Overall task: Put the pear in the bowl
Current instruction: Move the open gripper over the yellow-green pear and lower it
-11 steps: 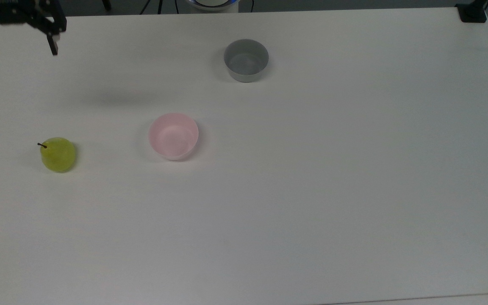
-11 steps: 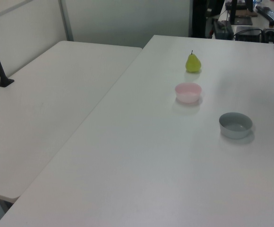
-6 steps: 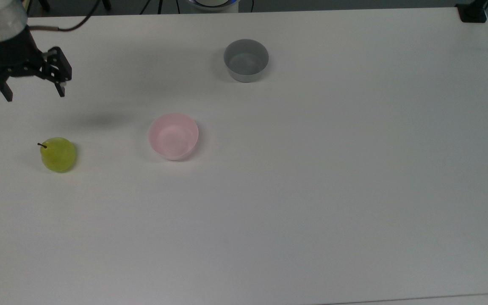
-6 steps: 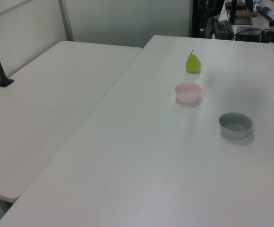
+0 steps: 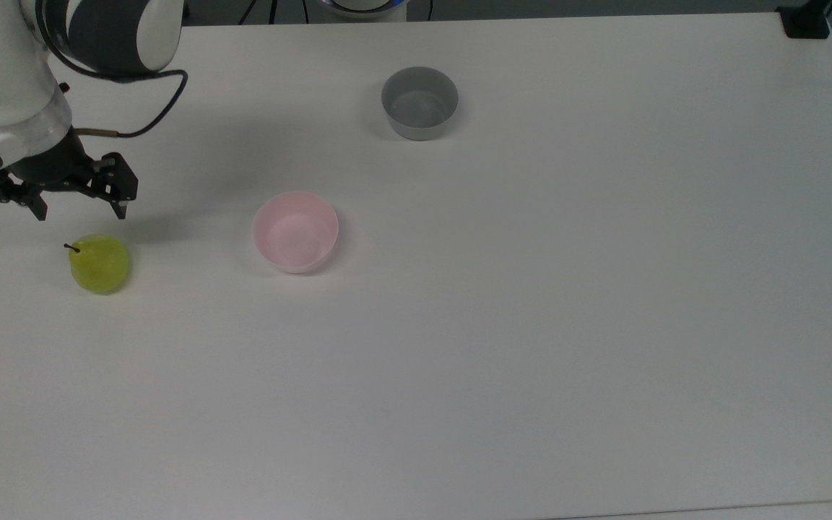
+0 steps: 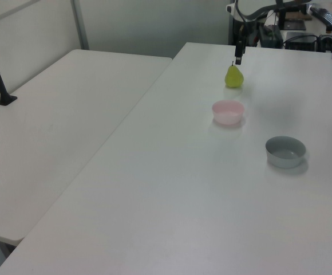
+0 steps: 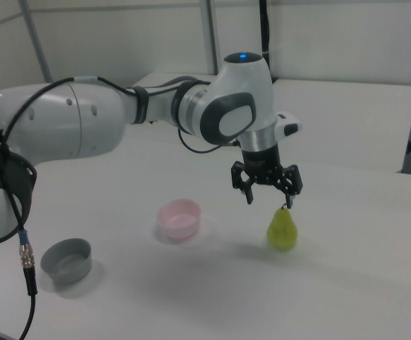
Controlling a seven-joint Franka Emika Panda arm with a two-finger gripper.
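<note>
The yellow-green pear (image 5: 100, 263) stands upright on the white table (image 5: 531, 325) at the top view's left, with its dark stem up; it also shows as pear (image 6: 233, 76) and pear (image 7: 282, 229). My gripper (image 5: 81, 214) hangs open just above it, fingers spread wide and holding nothing, seen again as gripper (image 7: 268, 199) a little to the side of the stem. The pale pink bowl (image 5: 295, 231) sits empty to the right of the pear in the top view, also bowl (image 6: 228, 112) and bowl (image 7: 179, 218).
A grey bowl (image 5: 419, 102) of like size stands farther back in the top view, also grey bowl (image 7: 66, 261). My white arm (image 7: 120, 120) reaches over the table. A second white table (image 6: 57, 132) adjoins in the left view.
My gripper has come down from the top view's upper left corner toward the pear, staying open. The pear and both bowls have not moved.
</note>
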